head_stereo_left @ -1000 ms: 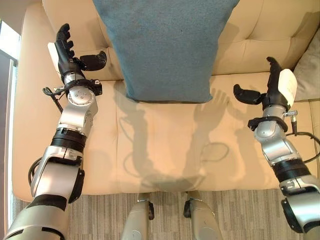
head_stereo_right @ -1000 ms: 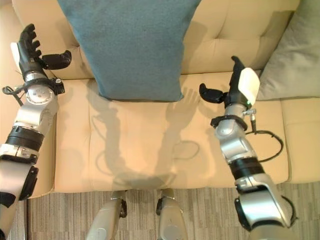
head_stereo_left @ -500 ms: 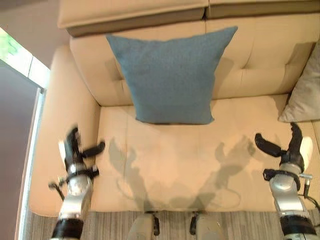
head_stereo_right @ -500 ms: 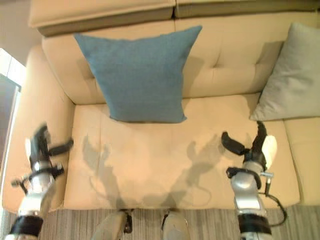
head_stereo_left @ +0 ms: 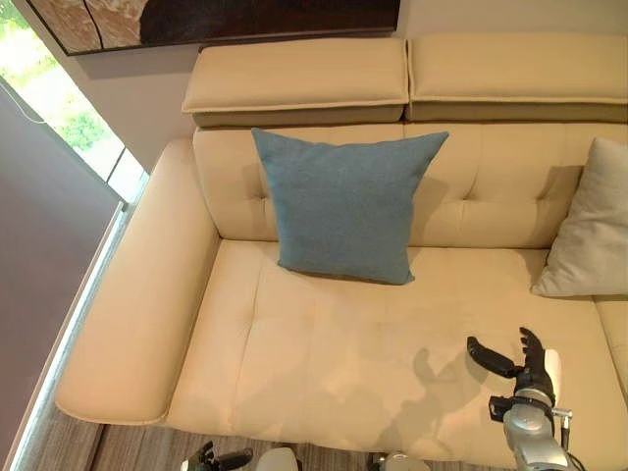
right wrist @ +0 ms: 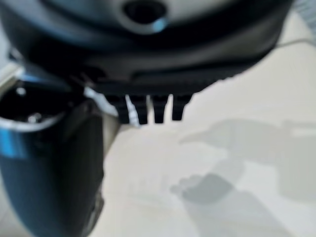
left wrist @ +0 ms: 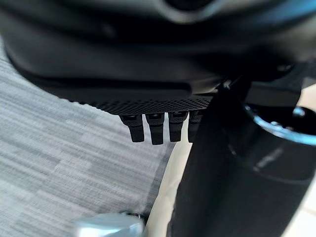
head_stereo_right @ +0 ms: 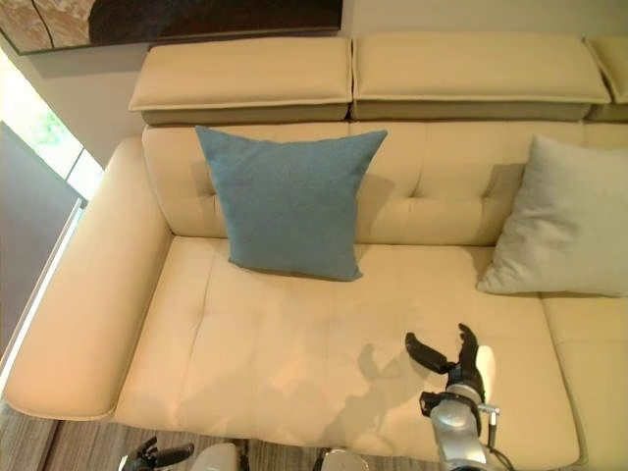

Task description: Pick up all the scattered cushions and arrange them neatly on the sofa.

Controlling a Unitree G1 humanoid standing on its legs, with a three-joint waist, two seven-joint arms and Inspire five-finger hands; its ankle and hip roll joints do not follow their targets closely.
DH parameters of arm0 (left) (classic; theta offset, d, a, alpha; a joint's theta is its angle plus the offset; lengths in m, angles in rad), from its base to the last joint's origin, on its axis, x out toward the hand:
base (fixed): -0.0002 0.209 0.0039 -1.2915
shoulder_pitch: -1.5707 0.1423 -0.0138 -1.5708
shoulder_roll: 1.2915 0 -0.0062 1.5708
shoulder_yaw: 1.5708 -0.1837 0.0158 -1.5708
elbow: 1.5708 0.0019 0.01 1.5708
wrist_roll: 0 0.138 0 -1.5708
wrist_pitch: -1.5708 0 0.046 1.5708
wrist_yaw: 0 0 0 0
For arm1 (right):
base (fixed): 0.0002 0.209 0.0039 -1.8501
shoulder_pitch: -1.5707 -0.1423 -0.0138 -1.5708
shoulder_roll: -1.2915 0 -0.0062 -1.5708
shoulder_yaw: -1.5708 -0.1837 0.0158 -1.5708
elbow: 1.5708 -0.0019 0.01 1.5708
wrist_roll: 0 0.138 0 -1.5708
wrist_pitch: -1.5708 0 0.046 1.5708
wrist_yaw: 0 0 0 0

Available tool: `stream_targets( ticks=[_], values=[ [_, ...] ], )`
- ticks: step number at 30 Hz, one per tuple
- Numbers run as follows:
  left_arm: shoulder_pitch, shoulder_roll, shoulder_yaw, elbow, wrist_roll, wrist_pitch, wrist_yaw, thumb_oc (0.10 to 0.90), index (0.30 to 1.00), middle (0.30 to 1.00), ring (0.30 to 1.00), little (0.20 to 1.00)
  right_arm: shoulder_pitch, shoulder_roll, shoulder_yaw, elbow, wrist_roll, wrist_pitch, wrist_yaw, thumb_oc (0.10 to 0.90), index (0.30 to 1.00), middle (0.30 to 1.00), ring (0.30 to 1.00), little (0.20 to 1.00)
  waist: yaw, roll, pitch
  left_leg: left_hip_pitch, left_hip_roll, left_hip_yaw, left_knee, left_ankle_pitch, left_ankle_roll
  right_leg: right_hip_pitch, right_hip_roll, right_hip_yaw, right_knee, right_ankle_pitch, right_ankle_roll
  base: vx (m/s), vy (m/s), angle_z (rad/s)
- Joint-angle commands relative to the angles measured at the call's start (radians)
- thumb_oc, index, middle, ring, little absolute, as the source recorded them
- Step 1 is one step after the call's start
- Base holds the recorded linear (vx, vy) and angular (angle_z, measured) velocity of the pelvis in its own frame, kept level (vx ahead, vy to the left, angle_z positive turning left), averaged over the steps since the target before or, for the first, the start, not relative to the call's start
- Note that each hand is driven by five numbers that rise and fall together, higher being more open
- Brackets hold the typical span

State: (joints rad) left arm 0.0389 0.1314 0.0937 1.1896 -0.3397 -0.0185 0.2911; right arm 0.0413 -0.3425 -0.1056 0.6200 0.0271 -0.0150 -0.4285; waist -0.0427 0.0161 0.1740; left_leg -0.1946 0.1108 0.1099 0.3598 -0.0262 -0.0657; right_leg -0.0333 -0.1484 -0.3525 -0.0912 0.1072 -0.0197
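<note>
A blue cushion (head_stereo_left: 345, 204) leans upright against the backrest of the beige sofa (head_stereo_left: 324, 353), over the left seat. A grey cushion (head_stereo_right: 561, 218) leans on the backrest further right. My right hand (head_stereo_left: 525, 360) hovers low over the front right of the seat, open and holding nothing, well short of both cushions. My left hand (head_stereo_left: 214, 458) shows at the bottom edge, below the sofa's front, with fingers straight and thumb spread, also holding nothing.
The sofa's broad left armrest (head_stereo_left: 137, 294) runs along the left, with a window (head_stereo_left: 59, 108) and grey wall beyond it. Striped grey carpet (left wrist: 54, 163) lies in front of the sofa. A dark framed picture (head_stereo_right: 167, 15) hangs above the headrests.
The camera has pulled back and up, so more of the sofa now shows. Both arms have dropped low toward the front edge, away from the blue cushion, which stays leaning on the backrest.
</note>
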Motion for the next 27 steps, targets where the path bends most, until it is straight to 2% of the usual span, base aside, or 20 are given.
stream_targets(
  ticks=[1,2,4,5,6,9,10,11,12,14,15,16,17,18,20,21,22,24,26,27],
  values=[
    [0.001,-0.001,-0.069,-0.01,0.115,-0.025,-0.001,0.8,0.9,0.9,0.9,0.9,-0.038,-0.031,0.001,0.021,0.024,-0.065,-0.021,0.8,0.9,0.9,0.9,0.9,-0.046,0.025,-0.038,0.258,0.04,-0.04,-0.06,-0.016,-0.033,-0.073,0.026,0.003,0.143,-0.193,0.05,-0.24,0.173,0.36],
    [0.012,-0.002,-0.11,0.021,0.225,-0.002,0.064,0.8,0.9,0.9,0.9,0.9,-0.036,-0.005,0.031,0.06,0.024,-0.068,-0.008,0.8,0.9,0.9,0.9,0.9,-0.056,0.039,-0.04,0.321,0.008,-0.101,-0.065,-0.039,-0.029,-0.123,0.022,0.007,0.199,-0.185,0.049,-0.3,0.206,0.35],
    [0.011,-0.009,-0.147,0.03,0.288,0.009,0.075,0.8,0.9,0.9,0.9,0.9,-0.038,-0.001,0.04,0.09,0.022,-0.068,-0.011,0.8,0.9,0.9,0.9,0.9,-0.065,0.039,-0.036,0.302,0.007,-0.106,-0.055,-0.06,-0.02,-0.139,0.008,0.005,0.229,-0.19,0.054,-0.29,0.227,0.48],
    [0.007,-0.012,-0.205,0.048,0.378,0.024,0.072,0.8,0.9,0.9,0.9,0.9,-0.043,0.014,0.063,0.131,0.025,-0.065,-0.003,0.8,0.9,0.9,0.9,0.9,-0.078,0.048,-0.033,0.35,-0.01,-0.069,-0.145,-0.165,0.012,-0.188,-0.019,0.004,0.297,-0.18,0.067,-0.28,0.281,0.6],
    [0.006,-0.009,-0.23,0.044,0.408,0.02,0.076,0.8,0.9,0.9,0.9,0.9,-0.046,0.02,0.075,0.153,0.025,-0.063,-0.003,0.8,0.9,0.9,0.9,0.9,-0.08,0.049,-0.027,0.355,-0.026,-0.068,-0.169,-0.212,0.029,-0.209,-0.038,0.009,0.324,-0.171,0.073,-0.38,0.391,0.54],
    [-0.001,0.009,-0.253,0.05,0.441,0.022,0.101,0.8,0.9,0.9,0.9,0.9,-0.062,0.048,0.105,0.212,0.032,-0.057,-0.002,0.8,0.9,0.9,0.9,0.9,-0.071,0.031,-0.006,0.349,-0.079,-0.086,-0.205,-0.289,0.07,-0.238,-0.094,0.021,0.334,-0.116,0.111,-0.24,0.268,0.41],
    [-0.001,0.009,-0.253,0.051,0.441,0.022,0.101,0.8,0.9,0.9,0.9,0.9,-0.063,0.048,0.105,0.212,0.032,-0.057,-0.002,0.8,0.9,0.9,0.9,0.9,-0.071,0.03,-0.006,0.349,-0.08,-0.086,-0.205,-0.288,0.07,-0.237,-0.094,0.021,0.333,-0.115,0.111,-0.25,0.244,0.29],
    [-0.01,0.019,-0.251,0.061,0.456,0.028,0.107,0.8,0.9,0.9,0.9,0.9,-0.073,0.07,0.127,0.257,0.026,-0.046,0.006,0.8,0.9,0.9,0.9,0.9,-0.059,0.013,0.006,0.352,-0.107,-0.094,-0.237,-0.301,0.083,-0.233,-0.117,0.02,0.283,-0.06,0.141,-0.18,0.16,0.21],
    [-0.01,0.019,-0.251,0.061,0.456,0.028,0.107,0.8,0.9,0.9,0.9,0.9,-0.074,0.07,0.128,0.258,0.027,-0.046,0.006,0.8,0.9,0.9,0.9,0.9,-0.059,0.012,0.007,0.353,-0.107,-0.094,-0.238,-0.301,0.083,-0.232,-0.117,0.02,0.282,-0.059,0.141,-0.27,0.237,0.24],
    [-0.02,0.029,-0.259,0.077,0.488,0.034,0.108,0.8,0.9,0.9,0.9,0.9,-0.087,0.095,0.139,0.311,0.026,-0.031,0.005,0.8,0.9,0.9,0.9,0.9,-0.046,-0.013,0.032,0.351,-0.145,-0.101,-0.276,-0.286,0.092,-0.216,-0.133,0.013,0.158,0.026,0.186,-0.32,0.216,0.15],
    [-0.029,0.034,-0.266,0.082,0.502,0.036,0.11,0.8,0.9,0.9,0.9,0.9,-0.093,0.1,0.137,0.324,0.035,-0.029,0.002,0.8,0.9,0.9,0.9,0.9,-0.05,-0.018,0.047,0.335,-0.153,-0.108,-0.265,-0.282,0.097,-0.217,-0.14,0.039,0.149,0.048,0.204,-0.28,0.16,0.13],
    [-0.029,0.034,-0.266,0.083,0.502,0.036,0.11,0.8,0.9,0.9,0.9,0.9,-0.093,0.101,0.137,0.324,0.035,-0.029,0.002,0.8,0.9,0.9,0.9,0.9,-0.052,-0.023,0.045,0.332,-0.159,-0.11,-0.266,-0.278,0.099,-0.22,-0.145,0.04,0.147,0.051,0.205,-0.35,0.147,0.18],
    [-0.041,0.054,-0.288,0.089,0.542,0.052,0.116,0.8,0.9,0.9,0.9,0.9,-0.094,0.107,0.132,0.344,0.054,-0.029,-0.007,0.8,0.9,0.9,0.9,0.9,-0.061,-0.014,0.073,0.293,-0.156,-0.115,-0.249,-0.263,0.106,-0.225,-0.119,0.143,0.187,0.008,0.2,-0.37,0.146,0.22],
    [-0.04,0.063,-0.288,0.091,0.554,0.057,0.119,0.8,0.9,0.9,0.9,0.9,-0.09,0.11,0.131,0.357,0.062,-0.031,-0.008,0.8,0.9,0.9,0.9,0.9,-0.056,-0.013,0.078,0.266,-0.158,-0.111,-0.237,-0.25,0.113,-0.213,-0.114,0.168,0.229,-0.021,0.186,-0.37,0.145,0.3],
    [-0.034,0.07,-0.285,0.098,0.556,0.063,0.125,0.8,0.9,0.9,0.9,0.9,-0.084,0.11,0.133,0.357,0.06,-0.033,-0.009,0.8,0.9,0.9,0.9,0.9,-0.049,-0.013,0.077,0.242,-0.162,-0.108,-0.228,-0.237,0.12,-0.204,-0.114,0.176,0.268,-0.04,0.17,-0.25,0.099,0.3],
    [-0.01,0.081,-0.265,0.117,0.554,0.071,0.139,0.8,0.9,0.9,0.9,0.9,-0.061,0.107,0.133,0.348,0.045,-0.041,-0.017,0.8,0.9,0.9,0.9,0.9,-0.02,-0.001,0.065,0.197,-0.148,-0.094,-0.222,-0.205,0.129,-0.156,-0.112,0.147,0.386,-0.114,0.144,-0.28,0.114,0.02],
    [-0.01,0.081,-0.265,0.117,0.554,0.071,0.139,0.8,0.9,0.9,0.9,0.9,-0.061,0.108,0.133,0.347,0.045,-0.041,-0.017,0.8,0.9,0.9,0.9,0.9,-0.021,-0.003,0.062,0.193,-0.15,-0.094,-0.223,-0.202,0.13,-0.16,-0.114,0.146,0.385,-0.112,0.145,-0.28,0.082,-0.33],
    [0.0,0.094,-0.221,0.12,0.522,0.072,0.149,0.8,0.9,0.9,0.9,0.9,-0.045,0.105,0.125,0.346,0.036,-0.046,-0.029,0.8,0.9,0.9,0.9,0.9,0.016,-0.006,0.02,0.164,-0.135,-0.079,-0.241,-0.175,0.134,-0.082,-0.108,0.122,0.457,-0.159,0.134,-0.16,-0.007,-0.47],
    [-0.003,0.103,-0.207,0.112,0.501,0.071,0.153,0.8,0.9,0.9,0.9,0.9,-0.043,0.101,0.125,0.343,0.033,-0.044,-0.033,0.8,0.9,0.9,0.9,0.9,0.033,-0.025,-0.003,0.141,-0.132,-0.065,-0.242,-0.162,0.13,-0.028,-0.092,0.124,0.425,-0.163,0.141,-0.1,-0.107,-0.34],
    [-0.009,0.11,-0.219,0.106,0.511,0.068,0.15,0.8,0.9,0.9,0.9,0.9,-0.049,0.098,0.129,0.337,0.029,-0.044,-0.038,0.8,0.9,0.9,0.9,0.9,0.04,-0.043,-0.016,0.133,-0.13,-0.057,-0.242,-0.161,0.125,0.012,-0.068,0.124,0.367,-0.204,0.137,-0.06,-0.156,-0.13]
  ],
)
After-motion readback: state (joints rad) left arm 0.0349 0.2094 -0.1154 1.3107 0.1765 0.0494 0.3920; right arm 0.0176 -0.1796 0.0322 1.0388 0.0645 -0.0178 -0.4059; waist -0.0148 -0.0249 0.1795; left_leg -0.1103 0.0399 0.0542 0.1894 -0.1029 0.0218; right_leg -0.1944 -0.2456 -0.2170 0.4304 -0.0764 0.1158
